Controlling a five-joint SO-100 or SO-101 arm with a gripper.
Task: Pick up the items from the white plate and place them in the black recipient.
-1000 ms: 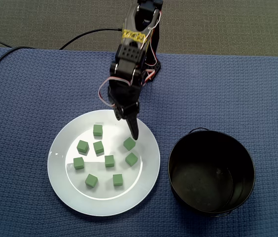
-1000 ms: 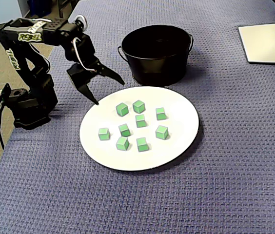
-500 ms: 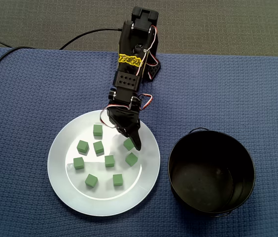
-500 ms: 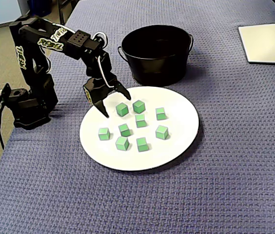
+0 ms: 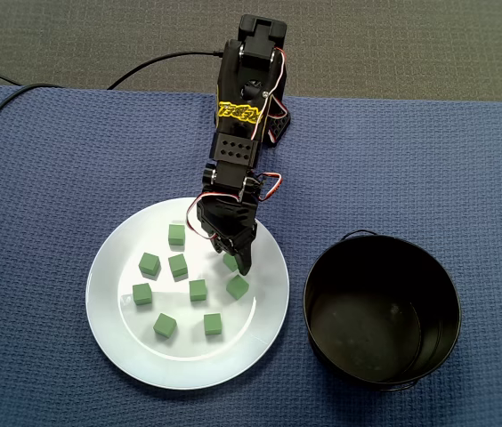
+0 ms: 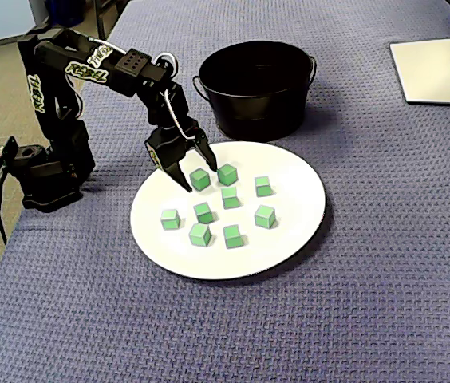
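Gripper (image 6: 199, 176) is recorded with jaws apart, straddling a green cube (image 6: 201, 180) on the white plate (image 6: 289, 233), upper-left of its centre; contact apparently not yet made.

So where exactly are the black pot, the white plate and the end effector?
black pot (image 6: 257, 116): in a fixed view, on its outer wall.
white plate (image 5: 104, 286): in a fixed view, on its bare left rim.
end effector (image 6: 200, 178): in a fixed view, midway between its two fingertips.
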